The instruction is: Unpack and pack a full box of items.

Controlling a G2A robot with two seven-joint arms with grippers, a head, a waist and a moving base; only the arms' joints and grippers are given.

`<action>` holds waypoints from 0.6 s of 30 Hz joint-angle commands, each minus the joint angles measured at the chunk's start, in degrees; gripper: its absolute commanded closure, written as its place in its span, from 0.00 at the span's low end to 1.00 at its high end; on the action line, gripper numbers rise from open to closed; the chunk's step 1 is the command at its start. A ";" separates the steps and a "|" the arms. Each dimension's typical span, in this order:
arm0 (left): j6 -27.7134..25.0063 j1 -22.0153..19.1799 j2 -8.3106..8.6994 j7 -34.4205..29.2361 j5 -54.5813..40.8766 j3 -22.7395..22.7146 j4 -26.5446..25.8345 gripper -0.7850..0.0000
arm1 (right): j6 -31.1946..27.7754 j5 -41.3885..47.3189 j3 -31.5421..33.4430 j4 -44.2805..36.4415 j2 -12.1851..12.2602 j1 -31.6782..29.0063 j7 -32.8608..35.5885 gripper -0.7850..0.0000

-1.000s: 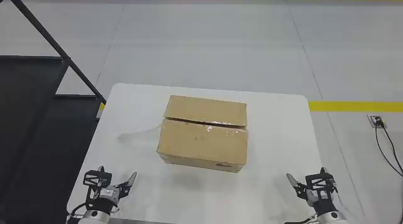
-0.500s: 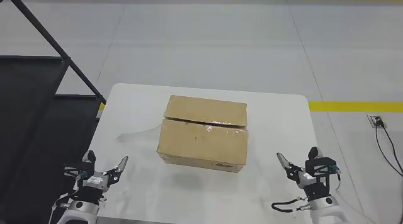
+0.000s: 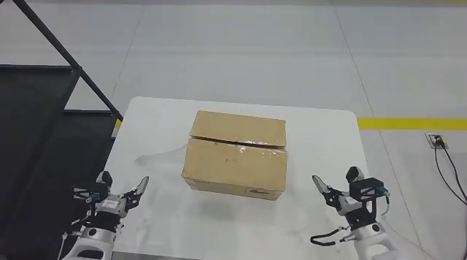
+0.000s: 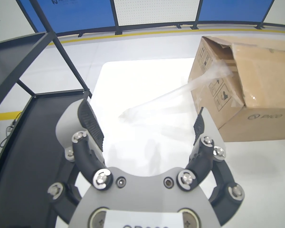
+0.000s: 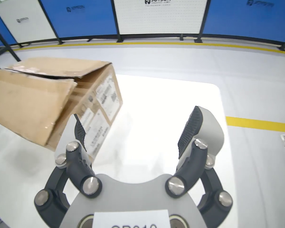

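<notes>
A brown cardboard box sits in the middle of the white table, its top flaps folded down but not sealed, with a slit between them. A strip of clear tape trails from the box's side onto the table. My left gripper hovers open by the table's near left corner, well clear of the box. My right gripper is open near the table's near right edge, to the right of the box. Both hold nothing.
A black metal rack stands close against the table's left side, its shelf right beside my left gripper. Bare tabletop lies in front of the box and to its right, around my right gripper. Blue and white partition panels stand far behind.
Both grippers have come up from the table's near edge. The left one rose almost straight up, the right one moved forward and slightly left. The box has not moved.
</notes>
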 commanded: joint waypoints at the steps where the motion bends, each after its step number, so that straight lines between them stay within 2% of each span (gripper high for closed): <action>1: -1.49 -2.10 -0.03 -0.50 -2.01 0.16 0.98 0.00 | -2.18 3.40 -1.78 1.32 -0.22 3.72 2.34 0.00; 7: -8.17 -6.76 0.13 -2.18 -10.33 -1.53 3.59 0.00 | -8.88 21.63 -4.74 7.54 -0.90 13.88 12.43 0.00; 12: -16.89 -8.78 0.45 -6.39 -21.48 -3.40 5.09 0.00 | -14.96 36.94 -6.28 13.88 -0.97 21.49 25.58 0.00; 13: -18.60 -8.80 0.59 -8.07 -23.57 -3.97 5.35 0.00 | -14.63 36.99 -5.95 14.57 -0.85 22.55 27.42 0.00; 18: -18.60 -8.80 0.59 -8.07 -23.57 -3.97 5.35 0.00 | -14.63 36.99 -5.95 14.57 -0.85 22.55 27.42 0.00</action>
